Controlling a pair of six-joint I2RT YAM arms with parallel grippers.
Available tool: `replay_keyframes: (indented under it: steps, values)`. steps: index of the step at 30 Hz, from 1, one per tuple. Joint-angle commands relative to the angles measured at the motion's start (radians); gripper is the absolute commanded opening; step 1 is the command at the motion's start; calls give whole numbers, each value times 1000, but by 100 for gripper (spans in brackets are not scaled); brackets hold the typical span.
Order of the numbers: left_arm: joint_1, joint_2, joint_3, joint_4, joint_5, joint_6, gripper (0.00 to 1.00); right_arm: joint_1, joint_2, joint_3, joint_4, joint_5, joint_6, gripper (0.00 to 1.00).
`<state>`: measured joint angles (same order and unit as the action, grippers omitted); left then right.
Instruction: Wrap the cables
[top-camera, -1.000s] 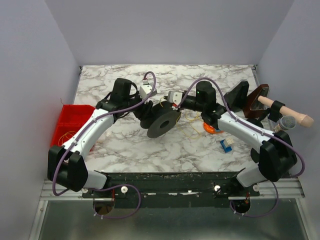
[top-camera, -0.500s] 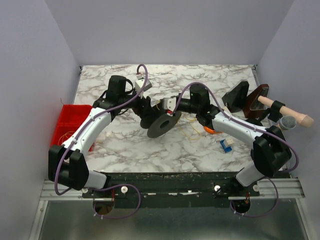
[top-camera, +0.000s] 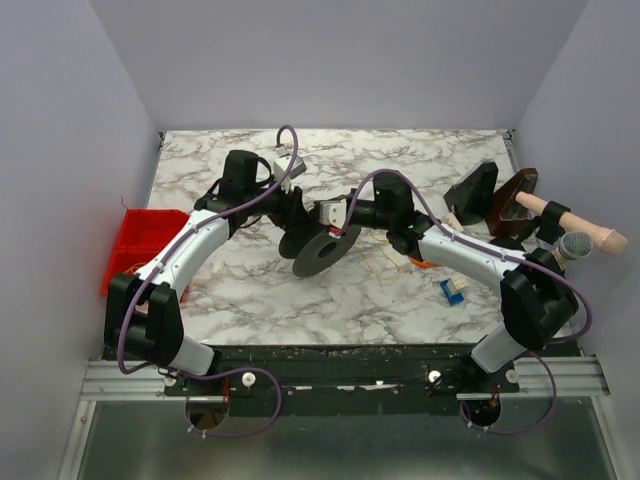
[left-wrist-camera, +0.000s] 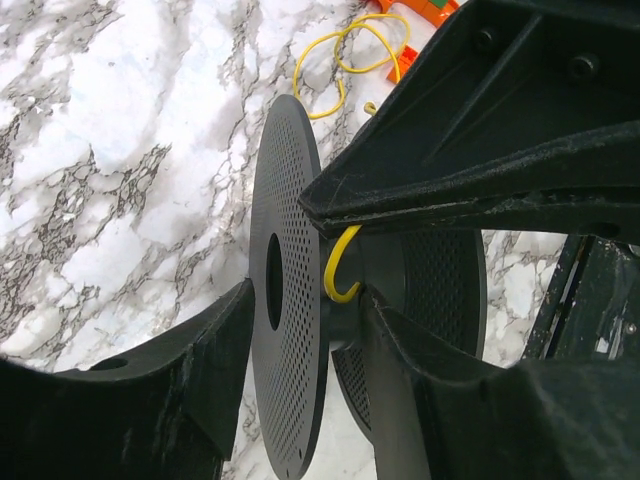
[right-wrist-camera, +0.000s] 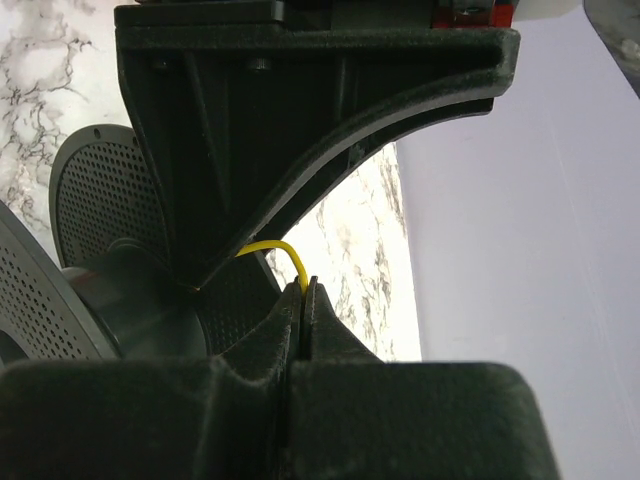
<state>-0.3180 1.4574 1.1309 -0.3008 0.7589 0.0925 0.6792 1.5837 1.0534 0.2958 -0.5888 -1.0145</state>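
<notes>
- Your left pincer (left-wrist-camera: 306, 300) is half open around the spool's near flange. One finger lies outside the near perforated flange and the other is against the hub, and the spool stands on edge on the table (left-wrist-camera: 120, 150).
- Your right pincer (right-wrist-camera: 303, 292) is closed on the yellow cable (left-wrist-camera: 328, 270). In the right wrist view the wire comes out of the shut fingertips as a short arch and dips toward the hub.
- The left wrist view shows that pinched stretch sitting in the groove between the two flanges, curved against the hub just beside the tip of the right pincer.
- The rest of the cable lies in loose loops (top-camera: 383, 264) on the table, on the right arm's side of the spool and near an orange object (top-camera: 425, 262).
- The hub's long axis runs from flange to flange, roughly crosswise in the left wrist view. The cable meets it at about a right angle, which is what a clean turn needs.
- The right arm both holds the wire and is nearer the slack, so I judge it should do the winding while the left steadies or rolls the spool.
- Keep the right pincer's travel in the plane between the flanges. If it drifts along the hub axis, the wire will probably ride over a rim and slip off.
- Only a short arc seems to be on the hub, so the wrapping looks barely begun.
</notes>
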Motion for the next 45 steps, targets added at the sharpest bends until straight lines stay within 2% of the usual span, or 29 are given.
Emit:
replay_keyframes:
  steps: [1,3,6,8,13,18,25,28,32,34,38,42,45]
  values:
    - [-1,0,-6,37,16,-16,55,8,19,-6,0,-14,-15,1]
    - [-1,-5,-5,46,23,-26,56,8,13,-16,0,-5,-19,1]
    - [-3,4,-3,45,-6,-14,50,8,-7,-53,25,3,-18,1]
    - [-10,18,4,0,-21,31,49,8,-19,-75,51,9,-10,1]
    - [-13,18,-28,-1,-43,58,62,10,-31,-92,19,9,-74,1]
    - [-15,17,-29,18,-36,44,63,14,-64,-204,175,-6,-171,1]
    - [-26,17,-33,12,-3,58,64,16,-36,-193,218,-10,-165,1]
    - [-29,20,-28,2,11,81,65,16,-18,-142,184,-11,-160,1]
    - [-30,43,-7,-50,19,98,50,16,5,-89,114,-51,-184,1]
    - [-24,43,-9,-105,19,134,50,16,12,-90,112,-74,-184,1]
    - [20,-9,-62,-100,7,156,52,34,13,-101,92,-85,-190,1]
    - [25,-29,-57,-132,-41,214,53,34,13,-110,125,-88,-168,1]
    - [45,-32,-31,-155,-14,230,53,37,7,-98,103,-101,-164,1]
